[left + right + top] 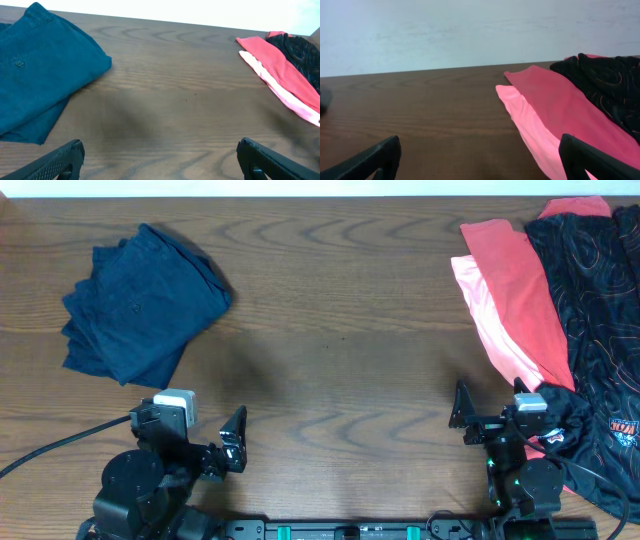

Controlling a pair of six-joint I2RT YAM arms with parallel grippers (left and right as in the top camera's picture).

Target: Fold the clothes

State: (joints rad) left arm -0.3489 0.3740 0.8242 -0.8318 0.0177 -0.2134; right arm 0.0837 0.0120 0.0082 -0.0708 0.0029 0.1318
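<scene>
Folded dark navy shorts (140,305) lie at the table's back left, also in the left wrist view (35,70). Coral-red shirts (510,295) lie at the back right beside a black red-patterned garment (595,320); both show in the right wrist view, the shirts (545,115) left of the black garment (605,85). My left gripper (233,442) is open and empty near the front edge (160,160). My right gripper (462,412) is open and empty, just left of the shirts' lower end (480,160).
The brown wooden table (340,330) spans the view. A black cable (60,442) runs from the left arm's wrist to the left edge. A white wall lies beyond the table's far edge (470,30).
</scene>
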